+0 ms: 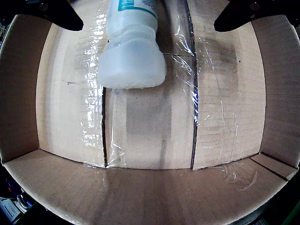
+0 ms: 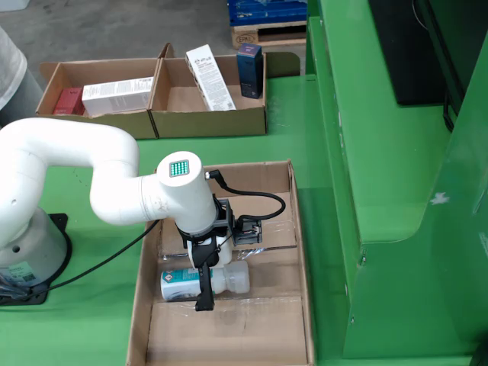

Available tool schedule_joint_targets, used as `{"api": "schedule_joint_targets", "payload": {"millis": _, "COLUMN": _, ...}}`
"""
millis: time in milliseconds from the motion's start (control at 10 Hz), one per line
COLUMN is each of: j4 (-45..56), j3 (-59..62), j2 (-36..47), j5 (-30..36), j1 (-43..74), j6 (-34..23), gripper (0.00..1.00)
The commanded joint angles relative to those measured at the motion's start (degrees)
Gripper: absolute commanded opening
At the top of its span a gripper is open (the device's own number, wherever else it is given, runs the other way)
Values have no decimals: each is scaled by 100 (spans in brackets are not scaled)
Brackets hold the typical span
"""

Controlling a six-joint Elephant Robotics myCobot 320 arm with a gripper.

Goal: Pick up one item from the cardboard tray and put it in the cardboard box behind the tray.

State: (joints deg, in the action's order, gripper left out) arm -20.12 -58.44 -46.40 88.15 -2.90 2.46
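A white plastic bottle with a teal label lies on its side on the taped floor of the long cardboard tray. In the wrist view the bottle fills the top centre, its white end toward the camera. My gripper hangs straight over the bottle. Its two black fingers stand wide apart in the wrist view's top corners, with a gap between each finger and the bottle. The gripper is open and holds nothing.
Two cardboard boxes stand behind the tray: the left one holds a white carton and a red item, the right one a leaning white carton and a dark blue box. A green wall rises on the right. The arm's base is on the left.
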Motion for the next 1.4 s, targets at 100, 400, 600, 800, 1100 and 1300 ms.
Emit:
{"api": "schedule_joint_targets", "payload": {"millis": 100, "j4": -69, "j3": 155, "j2": 137, "j5": 5, "j1": -15, "j6": 14, "gripper": 0}}
{"api": "schedule_joint_targets", "payload": {"millis": 400, "j4": -28, "j3": 353, "j2": -87, "j5": 71, "j1": 22, "j6": -86, "gripper": 0}}
{"api": "schedule_joint_targets", "payload": {"millis": 600, "j4": 252, "j3": 999, "j2": -726, "j5": 111, "j1": 71, "j6": -176, "gripper": 0}}
{"api": "schedule_joint_targets", "payload": {"millis": 800, "j4": 751, "j3": 1977, "j2": -1549, "j5": 196, "j1": 165, "j6": -232, "gripper": 0}}
{"api": "schedule_joint_targets", "payload": {"millis": 1100, "j4": 751, "j3": 1977, "j2": -1549, "j5": 196, "j1": 165, "j6": -232, "gripper": 0}}
{"api": "schedule_joint_targets", "payload": {"millis": 1300, "j4": 751, "j3": 1977, "j2": -1549, "j5": 196, "j1": 165, "j6": -232, "gripper": 0}}
